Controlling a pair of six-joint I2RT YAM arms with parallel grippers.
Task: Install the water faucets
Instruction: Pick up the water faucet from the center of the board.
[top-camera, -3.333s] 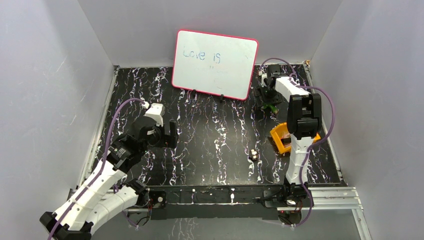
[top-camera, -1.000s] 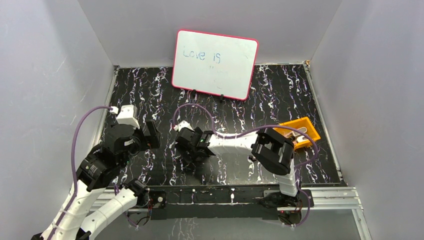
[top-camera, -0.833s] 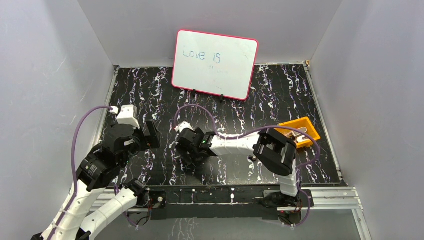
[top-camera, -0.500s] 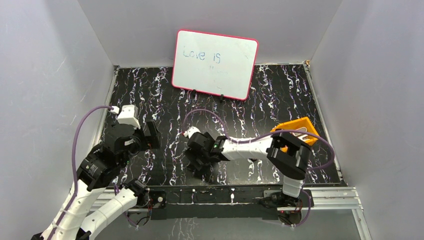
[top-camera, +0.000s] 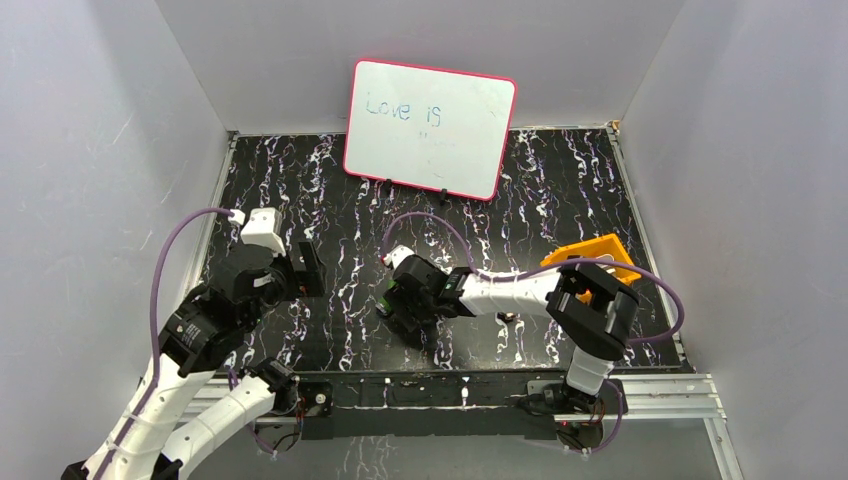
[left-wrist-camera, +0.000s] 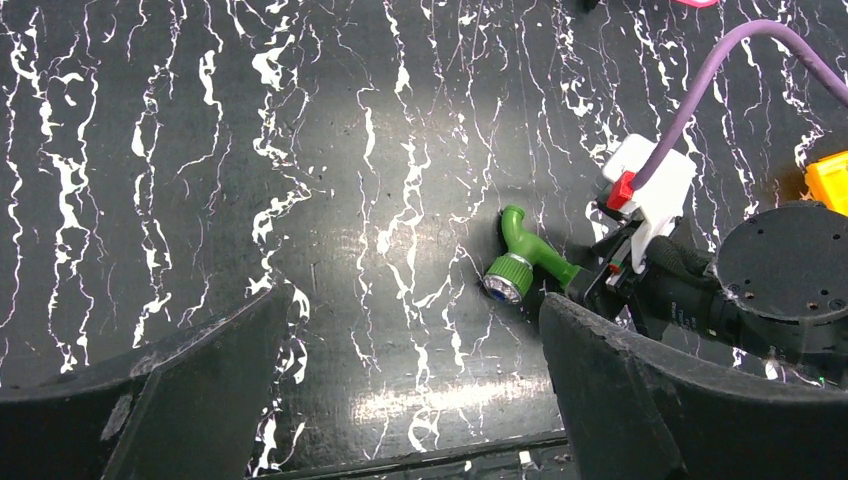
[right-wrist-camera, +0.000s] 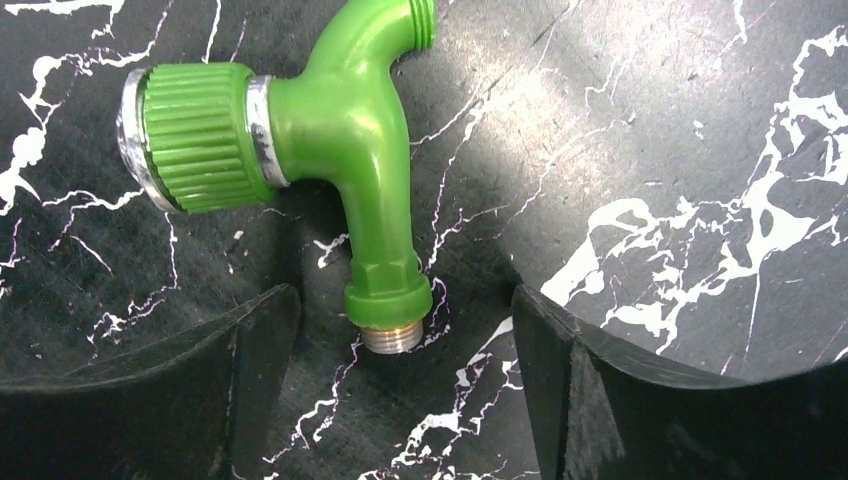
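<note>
The green water faucet (right-wrist-camera: 340, 120) lies flat on the black marbled table, its ribbed knob with a silver rim pointing left in the right wrist view and its spout pointing up. Its silver threaded end (right-wrist-camera: 392, 338) sits between the fingers of my right gripper (right-wrist-camera: 400, 375), which is open and touches nothing. From above, only a green sliver of the faucet (top-camera: 386, 291) shows beside the right gripper (top-camera: 402, 300). My left gripper (left-wrist-camera: 410, 400) hangs open to the left of the faucet (left-wrist-camera: 525, 258), well clear of it, and is also in the top view (top-camera: 292, 275).
An orange tray (top-camera: 592, 250) with metal pieces stands at the right, partly behind the right arm's elbow. A whiteboard (top-camera: 430, 128) leans at the back. A small white piece (top-camera: 510, 317) lies under the right forearm. The table's front rail (top-camera: 430, 385) runs close below both grippers.
The right arm brought the faucet from the back right to the front middle. Over the last second its open gripper slid a little right and nearer. The left wrist shifted slightly.
</note>
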